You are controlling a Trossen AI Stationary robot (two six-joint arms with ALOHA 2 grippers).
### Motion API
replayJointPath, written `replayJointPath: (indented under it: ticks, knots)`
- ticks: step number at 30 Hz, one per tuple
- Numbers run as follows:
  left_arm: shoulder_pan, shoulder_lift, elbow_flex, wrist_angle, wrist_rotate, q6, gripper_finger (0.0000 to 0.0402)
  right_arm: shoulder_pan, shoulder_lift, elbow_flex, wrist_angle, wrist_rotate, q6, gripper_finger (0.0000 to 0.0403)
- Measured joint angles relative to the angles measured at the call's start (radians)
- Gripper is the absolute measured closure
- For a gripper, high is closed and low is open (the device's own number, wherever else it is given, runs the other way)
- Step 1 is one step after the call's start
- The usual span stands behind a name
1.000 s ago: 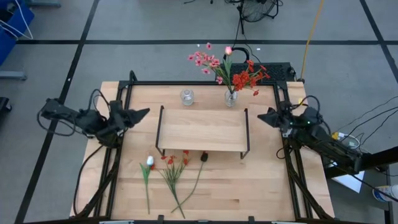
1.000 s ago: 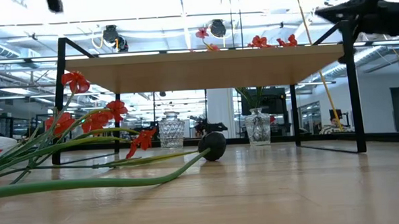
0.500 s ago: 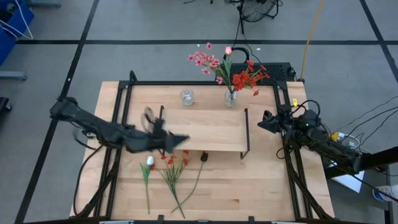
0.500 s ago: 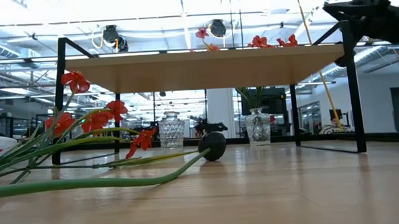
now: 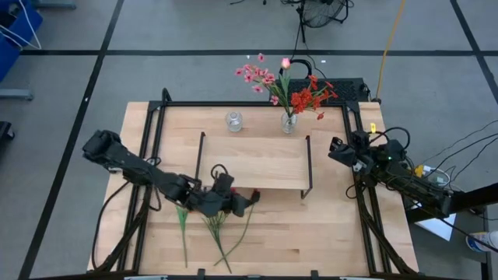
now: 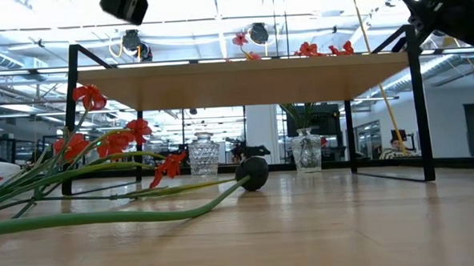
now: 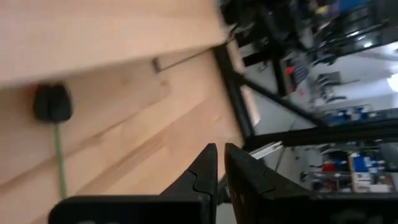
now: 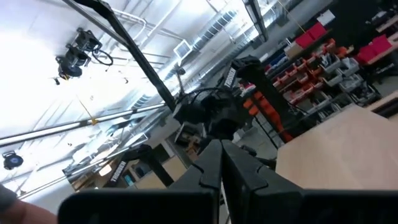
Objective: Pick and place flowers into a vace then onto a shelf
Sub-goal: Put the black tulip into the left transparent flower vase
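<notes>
Three loose flowers lie flat on the table in front of the shelf [image 5: 253, 159]: a green stem [image 5: 184, 233] whose head my left arm covers, a red-blossomed stem [image 5: 219, 227] and a dark bud [image 5: 255, 194]. My left gripper [image 5: 246, 202] hovers over them, shut and holding nothing. In the left wrist view the dark bud [image 7: 53, 102] lies off to the side of that gripper [image 7: 219, 163]. More flowers [image 5: 284, 85] stand in a glass vase [image 5: 289, 122] behind the shelf. My right gripper [image 5: 334, 148] waits shut at the table's right edge, pointing upward [image 8: 221, 155].
A second glass vase [image 5: 233, 120], with nothing in it, stands behind the shelf's left part. The shelf's black end frames [image 6: 419, 117] rest on the table. Black rails [image 5: 156, 148] run along the table's left, right and far sides. Bare wood lies at the near right [image 5: 311, 241].
My left arm has swung out from the table's left edge toward the middle and come down over the loose flowers in front of the shelf, turning as it went. The flowers have not moved. My right gripper has tipped a little upward in place.
</notes>
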State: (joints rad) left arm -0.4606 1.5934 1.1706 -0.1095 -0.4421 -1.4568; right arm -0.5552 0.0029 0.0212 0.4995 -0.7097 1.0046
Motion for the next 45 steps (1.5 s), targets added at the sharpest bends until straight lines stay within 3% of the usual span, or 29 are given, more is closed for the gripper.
replayJointPath:
  ticks: [3, 9, 14, 18, 25, 29, 34, 41, 45]
  knots:
    - [0.000, 0.044, 0.000, -0.005, 0.050, -0.058, 0.0367, 0.000, 0.000, -0.001, -0.014, 0.000, -0.002, 0.0401]
    - [-0.009, 0.137, -0.001, -0.009, 0.247, -0.222, 0.0366, 0.000, 0.000, -0.002, -0.031, -0.005, -0.028, 0.0402]
    - [-0.025, 0.179, -0.001, -0.039, 0.286, -0.371, 0.0366, 0.000, 0.000, -0.002, -0.078, -0.037, -0.056, 0.0402]
    - [-0.018, 0.203, -0.002, -0.046, 0.314, -0.354, 0.0344, 0.000, 0.000, -0.002, -0.121, -0.060, -0.082, 0.0402]
    - [0.033, 0.203, -0.002, -0.123, 0.304, -0.299, 0.0238, 0.000, 0.000, -0.002, -0.172, -0.063, -0.105, 0.0402]
    - [0.057, 0.233, -0.002, -0.108, 0.281, -0.224, 0.0206, 0.000, 0.000, -0.002, -0.195, -0.063, -0.109, 0.0402]
    - [0.082, 0.298, 0.008, -0.054, 0.340, -0.194, 0.0206, 0.000, 0.000, -0.003, -0.204, -0.080, -0.109, 0.0402]
    - [0.100, 0.421, 0.153, -0.267, 0.441, -0.118, 0.0222, 0.000, 0.000, -0.003, -0.221, -0.080, -0.104, 0.0402]
    - [0.103, 0.477, 0.236, -0.350, 0.442, -0.051, 0.0222, 0.000, 0.000, -0.003, -0.223, -0.080, -0.105, 0.0402]
